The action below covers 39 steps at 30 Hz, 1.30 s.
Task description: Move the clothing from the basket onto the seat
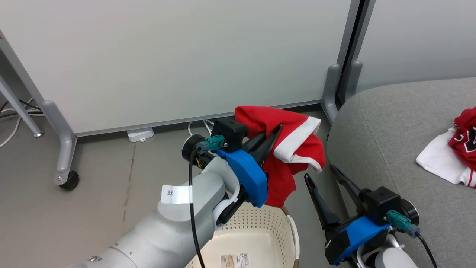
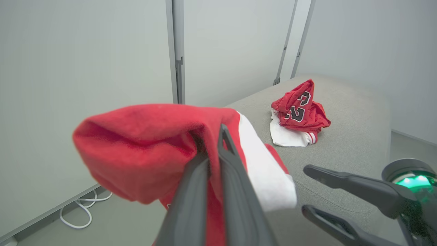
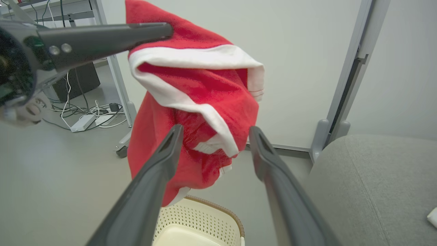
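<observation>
The red garment (image 1: 293,149) is soft, matt cloth with a faintly fleecy nap and white cloth trim. The 2 fingers of the left end effector (image 1: 277,130) and of the right end effector (image 1: 319,172) look like dark matt plastic. Their blue housings (image 1: 249,175) are smooth plastic with a dull sheen. The forearm (image 1: 167,230) is pale, smooth and satiny. The basket (image 1: 260,223) is cream perforated plastic, slightly glossy, with a brown woven rim (image 3: 218,206) and a paper label (image 1: 234,260). The seat (image 1: 379,130) is grey, coarse-woven matt fabric. The floor (image 1: 111,178) is smooth and matt.
</observation>
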Motion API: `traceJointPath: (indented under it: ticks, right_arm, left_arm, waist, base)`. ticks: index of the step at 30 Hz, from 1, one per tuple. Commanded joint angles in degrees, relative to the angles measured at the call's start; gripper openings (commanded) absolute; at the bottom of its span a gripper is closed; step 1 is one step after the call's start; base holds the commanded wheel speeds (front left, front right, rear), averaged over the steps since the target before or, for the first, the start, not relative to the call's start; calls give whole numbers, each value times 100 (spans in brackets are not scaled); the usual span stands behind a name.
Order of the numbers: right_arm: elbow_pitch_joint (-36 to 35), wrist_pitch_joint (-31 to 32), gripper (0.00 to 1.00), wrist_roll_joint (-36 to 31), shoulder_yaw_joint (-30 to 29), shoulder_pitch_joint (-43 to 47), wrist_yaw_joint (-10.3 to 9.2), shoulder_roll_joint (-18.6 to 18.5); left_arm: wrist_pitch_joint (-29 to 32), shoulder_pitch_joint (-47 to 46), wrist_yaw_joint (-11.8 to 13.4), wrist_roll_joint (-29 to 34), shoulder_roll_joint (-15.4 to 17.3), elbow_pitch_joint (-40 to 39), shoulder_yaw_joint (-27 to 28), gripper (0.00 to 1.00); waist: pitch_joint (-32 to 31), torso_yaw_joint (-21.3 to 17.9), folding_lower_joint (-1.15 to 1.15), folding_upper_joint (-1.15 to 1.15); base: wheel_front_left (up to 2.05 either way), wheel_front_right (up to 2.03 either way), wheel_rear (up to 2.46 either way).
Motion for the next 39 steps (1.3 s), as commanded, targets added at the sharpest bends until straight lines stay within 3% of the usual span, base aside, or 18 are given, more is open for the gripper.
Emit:
traceJointPath:
  ticks: [1, 18, 27, 39]
  right_arm:
    - [-29, 23, 100, 14, 11, 78, 2, 16]
    - [-32, 63, 100, 98, 146, -28, 3, 17]
    - [76, 187, 100, 128, 500, -463, 3, -72]
    - [1251, 402, 100, 544, 1133, -1485, 3, -21]
  left_arm:
    - [-35, -166, -5, -57, -2, -28, -55, 0]
    - [-42, -371, -5, -329, -39, 134, -280, 0]
    - [-43, -436, -5, -299, -53, 154, -262, 0]
    - [-42, -495, -5, -233, -72, 76, -267, 0]
  waist:
    - [-27, 12, 1, 0]
    - [-21, -166, 1, 0]
    - [61, -220, 1, 0]
    - [222, -155, 1, 0]
  base:
    - [0, 0, 0]
    - [0, 0, 0]
    - [0, 0, 0]
    - [0, 0, 0]
